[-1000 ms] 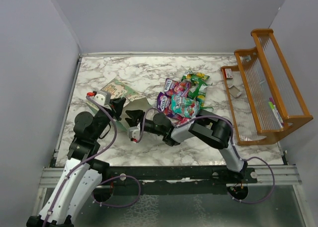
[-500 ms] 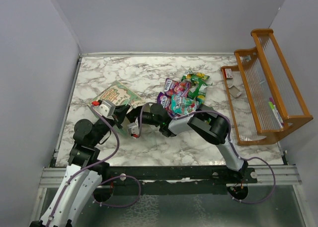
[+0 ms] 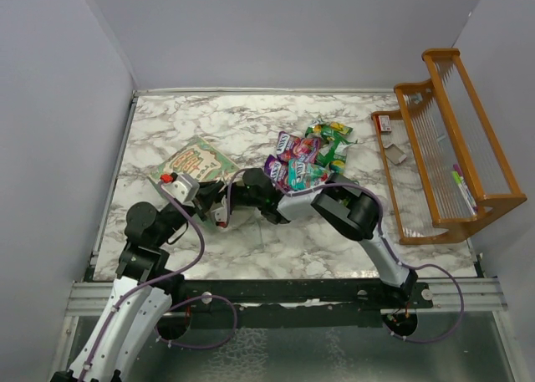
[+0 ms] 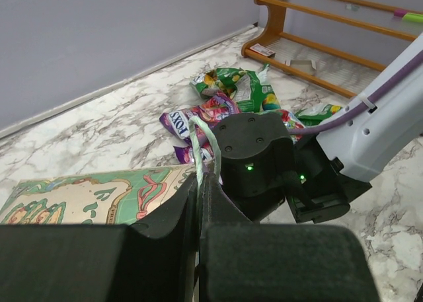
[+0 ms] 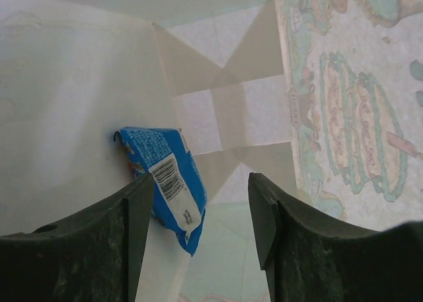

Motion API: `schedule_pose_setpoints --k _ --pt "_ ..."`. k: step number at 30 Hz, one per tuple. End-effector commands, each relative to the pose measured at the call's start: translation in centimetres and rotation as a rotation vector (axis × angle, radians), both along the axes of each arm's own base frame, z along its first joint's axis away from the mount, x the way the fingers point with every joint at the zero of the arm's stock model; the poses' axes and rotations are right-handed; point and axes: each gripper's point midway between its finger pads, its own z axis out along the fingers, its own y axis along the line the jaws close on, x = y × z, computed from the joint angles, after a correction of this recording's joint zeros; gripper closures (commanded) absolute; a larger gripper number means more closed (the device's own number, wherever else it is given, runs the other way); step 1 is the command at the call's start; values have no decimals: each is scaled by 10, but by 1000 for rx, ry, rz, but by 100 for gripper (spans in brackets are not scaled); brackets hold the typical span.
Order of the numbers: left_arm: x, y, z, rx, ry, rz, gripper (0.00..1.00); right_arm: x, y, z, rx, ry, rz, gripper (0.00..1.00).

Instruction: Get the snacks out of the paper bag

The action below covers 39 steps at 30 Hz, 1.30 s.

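The pale-green paper bag lies on its side at the table's left, printed side up. My left gripper is shut on the bag's thin green handle loop at the mouth. My right gripper is open and reaches into the bag. In the right wrist view a blue snack packet leans on the cream inner wall, just ahead of the open gripper near its left finger. Several purple, pink and green packets lie piled outside the bag, also in the left wrist view.
An orange wooden rack stands at the right edge of the marble table, also in the left wrist view. The right arm's black wrist sits close in front of the left gripper. Grey walls enclose the table.
My right gripper has moved slightly toward the far edge. My left gripper has stayed shut on the handle and shifted slightly toward the near edge.
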Motion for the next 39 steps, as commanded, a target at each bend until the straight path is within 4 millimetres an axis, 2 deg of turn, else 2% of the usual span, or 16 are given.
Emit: schedule_pose_setpoints --k 1,17,21,26,32,36,39 --pt "-8 -8 7 -1 -57 -62 100 6 3 -21 -72 50 27 40" --pt "-9 -17 13 -14 -68 -119 100 23 23 -39 -118 166 -2 34" --pt "-3 -20 14 -27 -46 -124 100 18 26 -42 -110 188 14 33" --pt "5 -25 15 -41 -19 -136 100 3 34 -44 -106 146 56 33" --pt "13 -36 18 -60 14 -181 100 -9 49 -37 -73 136 75 32" --pt "13 -44 18 -76 40 -228 100 -4 60 -26 -22 147 13 31" --pt "13 -48 18 -90 59 -256 100 -8 66 -21 11 151 29 31"
